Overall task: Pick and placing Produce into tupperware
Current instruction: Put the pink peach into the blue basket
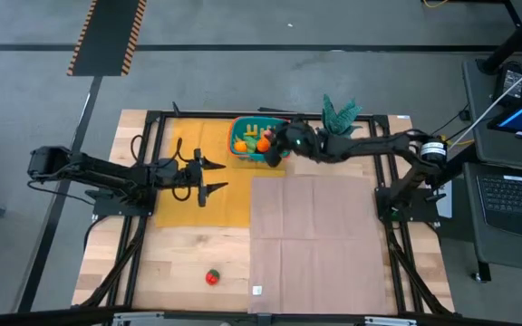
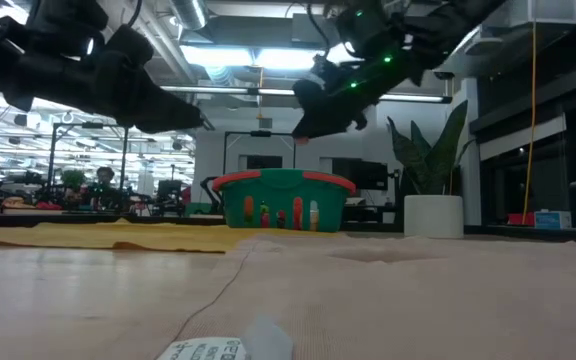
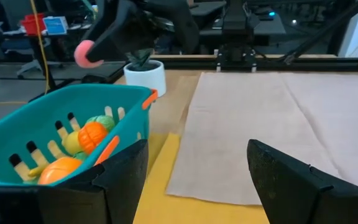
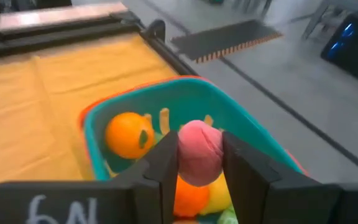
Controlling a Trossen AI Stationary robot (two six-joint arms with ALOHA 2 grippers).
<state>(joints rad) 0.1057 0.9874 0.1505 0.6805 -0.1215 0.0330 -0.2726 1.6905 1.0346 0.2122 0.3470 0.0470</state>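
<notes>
Surface [image 1: 198,263]: pale wood, with a yellow cloth [image 1: 188,213] at about 10 o'clock from centre and a larger tan cloth [image 1: 315,235] from centre toward 4 o'clock. A label or tag lay on the tan cloth's near edge in the low view; its writing was too small to read.

Potted plant [image 1: 341,113] in a white pot stood at 1 o'clock, just beside the right arm's reach.

Tupperware [image 1: 254,138]: teal, slotted sides, orange-red rim, at 12 o'clock on the far edge of the yellow cloth. It already held several produce pieces, an orange one [image 4: 129,134] and yellow ones among them. Its long axis ran roughly 9 to 3 across the surface.

Right hand [image 4: 199,162] hung directly above the tupperware, fingers clamped on a pink-red piece [image 4: 199,152]. The key relation: the basket opening lay straight below the held piece, so by my reading only a release, or a short descent first, remained. White writing on the right hand's body read partly as "6N"; the rest was cut off.

Left hand [image 1: 208,177] waited at 9 o'clock over the yellow cloth, fingers apart and empty, pointing toward the tan cloth.

One red produce piece [image 1: 212,277] with a green top lay alone at 6 o'clock, well apart from both hands; the left hand appeared somewhat nearer.
</notes>
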